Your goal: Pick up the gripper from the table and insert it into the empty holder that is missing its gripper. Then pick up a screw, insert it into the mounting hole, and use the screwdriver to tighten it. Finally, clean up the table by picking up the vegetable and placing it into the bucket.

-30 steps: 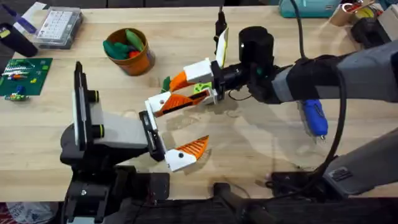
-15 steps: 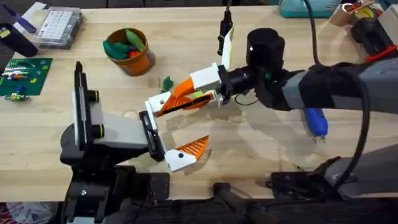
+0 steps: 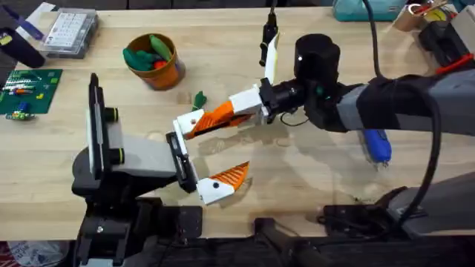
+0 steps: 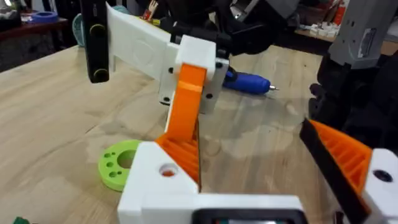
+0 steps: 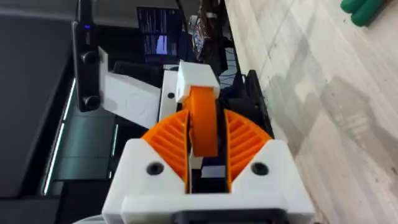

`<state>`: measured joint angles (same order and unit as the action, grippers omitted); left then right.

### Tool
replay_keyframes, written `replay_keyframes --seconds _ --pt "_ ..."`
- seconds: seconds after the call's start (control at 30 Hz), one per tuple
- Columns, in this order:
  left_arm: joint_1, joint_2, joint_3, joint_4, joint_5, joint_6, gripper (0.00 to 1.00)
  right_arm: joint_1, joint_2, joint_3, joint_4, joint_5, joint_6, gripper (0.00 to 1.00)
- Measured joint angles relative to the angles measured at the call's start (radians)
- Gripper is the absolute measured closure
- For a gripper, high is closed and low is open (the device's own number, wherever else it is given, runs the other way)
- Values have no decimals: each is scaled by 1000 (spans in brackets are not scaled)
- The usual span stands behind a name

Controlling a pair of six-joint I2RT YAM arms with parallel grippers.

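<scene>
My right gripper (image 3: 241, 107) (image 5: 205, 146) is shut on the gripper (image 3: 215, 116) (image 4: 189, 99), an orange ribbed finger. Its white base end rests against the holder (image 3: 185, 123) (image 4: 165, 180), the white bracket on my left gripper (image 3: 211, 152). The left gripper stands open, its twin orange finger (image 3: 226, 178) (image 4: 348, 158) well apart from the holder. The blue screwdriver (image 3: 376, 144) (image 4: 249, 81) lies on the table under the right arm. The dark green vegetable (image 3: 198, 99) sits just beyond the holder. The orange bucket (image 3: 154, 61) stands at the back left with toy pieces in it.
A lime-green ring (image 4: 118, 165) lies flat on the table below the held finger. A clear parts box (image 3: 68, 31) and a green circuit board (image 3: 26, 89) sit at the far left. The right arm spans the table's middle right.
The right gripper has closed on the orange finger. The left arm has not moved.
</scene>
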<state>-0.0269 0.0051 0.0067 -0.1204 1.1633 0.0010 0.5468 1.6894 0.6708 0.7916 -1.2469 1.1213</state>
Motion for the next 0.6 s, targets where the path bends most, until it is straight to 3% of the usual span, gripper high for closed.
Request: replay_keyframes --seconds 0.3,0.6 --pt "0 0 0 0 -2 -2 11 4 0 0 9 12 -1 984" --pt "0 0 0 0 -8 -6 11 7 -1 0 9 34 0 993"
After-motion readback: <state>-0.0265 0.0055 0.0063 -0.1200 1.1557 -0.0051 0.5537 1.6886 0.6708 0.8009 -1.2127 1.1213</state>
